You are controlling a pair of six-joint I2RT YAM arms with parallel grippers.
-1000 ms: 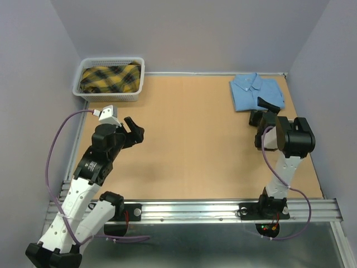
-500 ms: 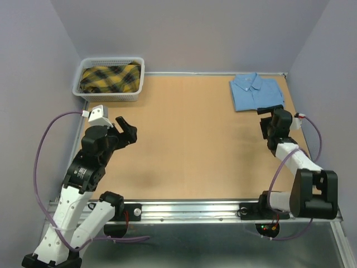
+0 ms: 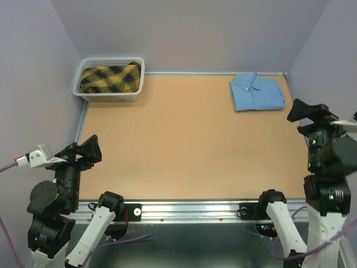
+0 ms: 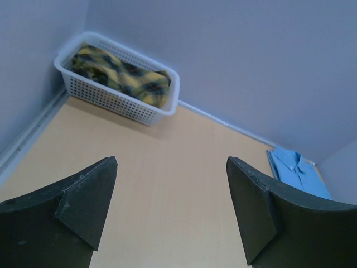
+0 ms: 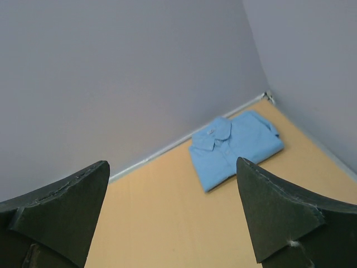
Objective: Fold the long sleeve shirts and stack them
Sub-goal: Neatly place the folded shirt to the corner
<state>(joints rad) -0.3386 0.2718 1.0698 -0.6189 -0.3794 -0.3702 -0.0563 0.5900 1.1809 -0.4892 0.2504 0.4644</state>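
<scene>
Blue shirt lies folded upper right; our left gripper and right gripper gape empty; next we likely lift the plaid cloth from the basket.

I am counting one folded light blue shirt on the one tabletop, one white basket, and one yellow-and-black plaid garment inside it. I am also seeing two tools: the left tool and the right tool.
</scene>
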